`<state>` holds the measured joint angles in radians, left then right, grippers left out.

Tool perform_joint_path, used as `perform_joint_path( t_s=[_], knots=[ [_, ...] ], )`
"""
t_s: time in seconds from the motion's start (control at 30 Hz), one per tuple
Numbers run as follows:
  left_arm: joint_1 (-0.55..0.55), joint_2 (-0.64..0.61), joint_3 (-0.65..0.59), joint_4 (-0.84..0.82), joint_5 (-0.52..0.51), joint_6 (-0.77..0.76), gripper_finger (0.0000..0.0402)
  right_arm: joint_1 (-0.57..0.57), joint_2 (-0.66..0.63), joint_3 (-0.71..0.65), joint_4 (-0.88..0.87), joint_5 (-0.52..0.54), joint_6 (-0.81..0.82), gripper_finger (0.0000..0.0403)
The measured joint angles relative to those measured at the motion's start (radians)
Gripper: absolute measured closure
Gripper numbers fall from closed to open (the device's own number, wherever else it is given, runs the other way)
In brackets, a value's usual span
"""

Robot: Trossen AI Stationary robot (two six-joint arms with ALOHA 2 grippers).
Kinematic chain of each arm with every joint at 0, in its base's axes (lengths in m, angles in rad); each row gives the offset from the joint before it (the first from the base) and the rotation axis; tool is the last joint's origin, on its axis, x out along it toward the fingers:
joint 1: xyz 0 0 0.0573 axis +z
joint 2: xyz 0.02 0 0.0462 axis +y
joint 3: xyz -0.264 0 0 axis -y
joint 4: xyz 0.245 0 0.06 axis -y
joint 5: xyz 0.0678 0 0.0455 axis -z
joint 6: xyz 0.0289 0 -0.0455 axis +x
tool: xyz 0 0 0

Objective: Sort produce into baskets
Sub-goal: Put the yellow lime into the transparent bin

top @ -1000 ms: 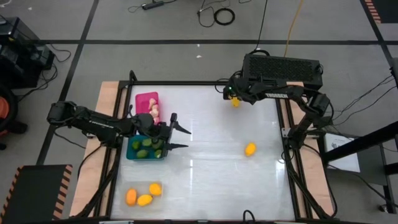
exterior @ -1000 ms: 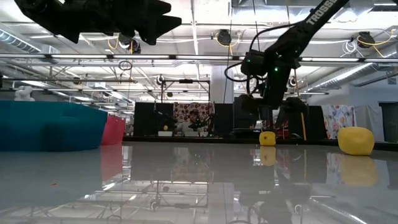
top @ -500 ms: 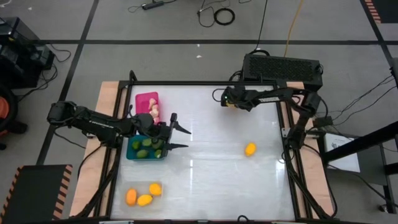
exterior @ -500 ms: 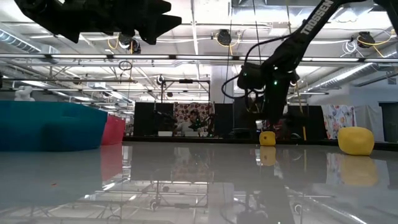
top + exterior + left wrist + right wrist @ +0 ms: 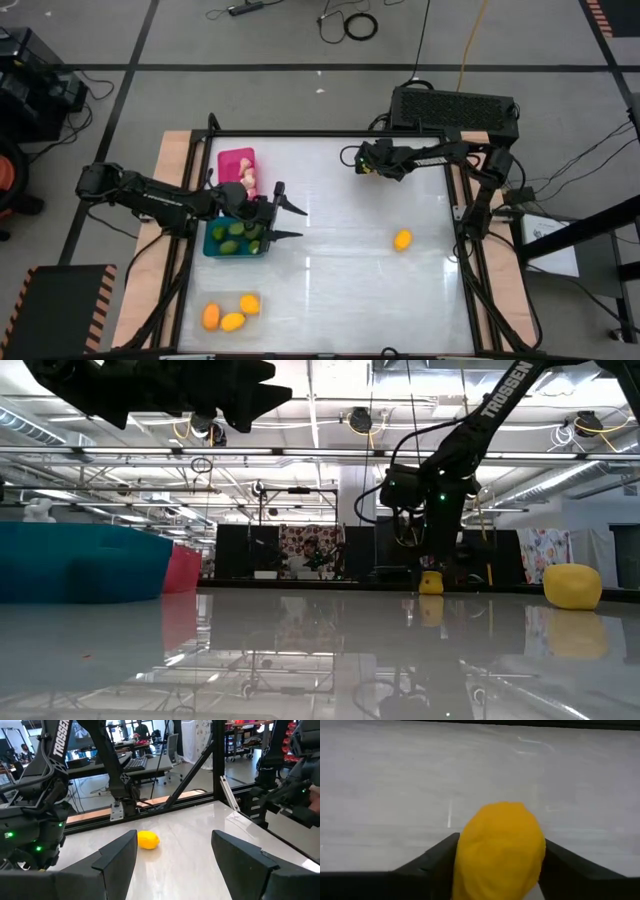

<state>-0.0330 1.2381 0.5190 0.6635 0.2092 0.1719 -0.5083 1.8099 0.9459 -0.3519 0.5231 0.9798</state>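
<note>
At the table's far right, my right gripper (image 5: 362, 166) has come down on a yellow fruit (image 5: 500, 847) and is shut on it; its own body hides the fruit in the high view. A second yellow fruit (image 5: 402, 239) lies alone on the table's right half. My left gripper (image 5: 295, 221) stands open and level, just right of the teal basket (image 5: 213, 246), which holds dark green ovals (image 5: 238, 238). The pink basket (image 5: 235, 158) holds pale bulbs (image 5: 248, 180). The clear basket (image 5: 226, 298) at the near left holds three yellow fruits. My right gripper pinches the yellow fruit's two opposite sides (image 5: 465, 855) between its two fingers (image 5: 432, 862). The fingers slant down at it from the table's right. The fruit's underside (image 5: 431, 589) rests on the table.
The three baskets stand in a row along the table's left side. A black box (image 5: 455, 108) sits behind the far right corner. The table's white middle (image 5: 330, 260) is bare. Dark frame posts run along both side edges.
My right gripper has gone down and a little toward the table's left, onto the yellow fruit at the far right, which now sits between its fingers. The fruit has stayed on the table.
</note>
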Motion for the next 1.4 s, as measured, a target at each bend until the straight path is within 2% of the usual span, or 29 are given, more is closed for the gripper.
perform_joint_path(
  t_s=[0.1,0.2,0.3,0.5,0.73,0.9,1.03,1.2,1.4],
  knots=[
    [0.000,0.000,0.000,-0.012,0.000,0.006,0.0139,0.003,-0.002,0.000,0.002,-0.002,-0.020,0.0217],
    [0.004,-0.004,0.000,-0.033,0.000,0.025,0.0139,0.015,-0.020,0.000,-0.002,-0.006,-0.033,0.0234],
    [0.029,-0.045,0.000,-0.087,-0.014,0.026,0.0139,0.037,-0.064,0.000,-0.002,-0.008,-0.046,0.0227],
    [0.121,-0.198,-0.003,-0.319,-0.058,0.018,0.0139,0.147,-0.173,0.000,0.050,-0.056,-0.069,0.0203],
    [0.200,-0.328,-0.065,-0.333,-0.060,-0.009,0.0139,0.415,-0.193,0.001,0.353,-0.107,-0.179,0.0209],
    [0.250,-0.383,-0.119,-0.265,-0.060,-0.034,0.0139,0.609,-0.118,0.012,0.655,-0.107,-0.244,0.0210],
    [0.271,-0.401,-0.134,-0.244,-0.008,-0.060,0.0139,0.735,0.002,0.163,0.736,-0.104,-0.348,0.0210],
    [0.271,-0.439,-0.138,-0.254,0.161,-0.110,0.0139,0.818,0.245,0.511,0.629,-0.104,-0.478,0.0211],
    [0.271,-0.499,-0.139,-0.257,0.311,-0.141,0.0139,0.841,0.526,0.890,0.500,-0.110,-0.573,0.0211]
  ],
)
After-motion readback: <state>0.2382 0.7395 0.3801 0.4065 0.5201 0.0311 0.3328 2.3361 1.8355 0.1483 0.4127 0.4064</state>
